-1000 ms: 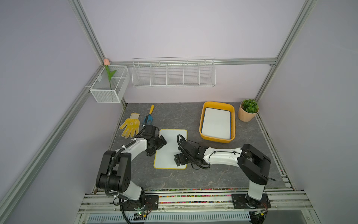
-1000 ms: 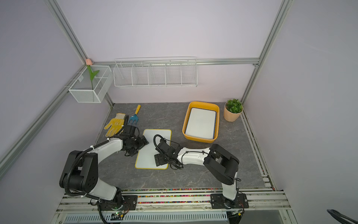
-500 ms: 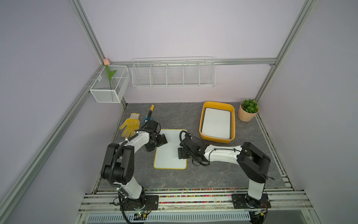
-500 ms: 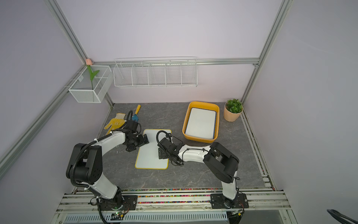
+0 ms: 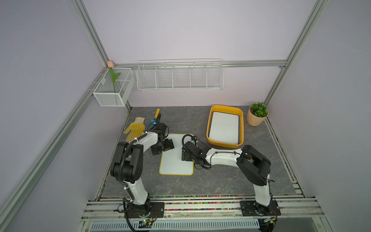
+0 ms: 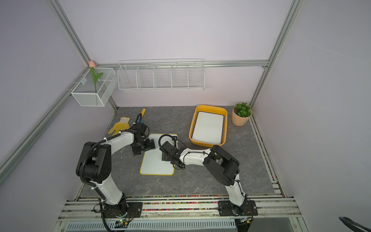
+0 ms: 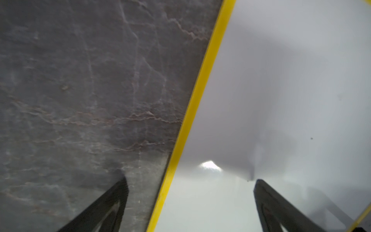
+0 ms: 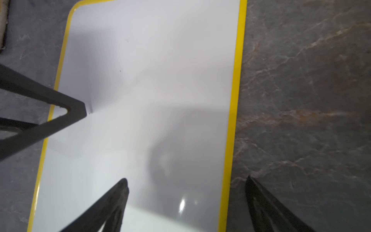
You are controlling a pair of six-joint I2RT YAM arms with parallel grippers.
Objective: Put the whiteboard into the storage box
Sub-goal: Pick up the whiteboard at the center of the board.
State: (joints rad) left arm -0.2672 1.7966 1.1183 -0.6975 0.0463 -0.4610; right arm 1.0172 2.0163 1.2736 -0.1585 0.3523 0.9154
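At the far left of the dark stone table [image 5: 200, 184] lay a yellow glove [image 5: 135, 128] with a yellow-handled trowel [image 5: 155, 116] just beside it. Next came the left gripper [image 5: 163, 148], low over the table with its jaws spread wide. The left wrist view showed it [image 7: 190, 180] straddling the left edge of the yellow-framed whiteboard [image 5: 176, 158], one finger over stone and one over the white face. That board lay flat on the table, outside the storage box [image 5: 225, 143] and near it. The right gripper [image 5: 188, 149] was spread just as wide and straddled the board's right edge in the same way [image 8: 186, 179], gripping nothing. Further right, the orange box held a blue-framed whiteboard [image 5: 224, 127] lying flat inside. A potted plant [image 5: 257, 114] stood beside the box in the far right corner.
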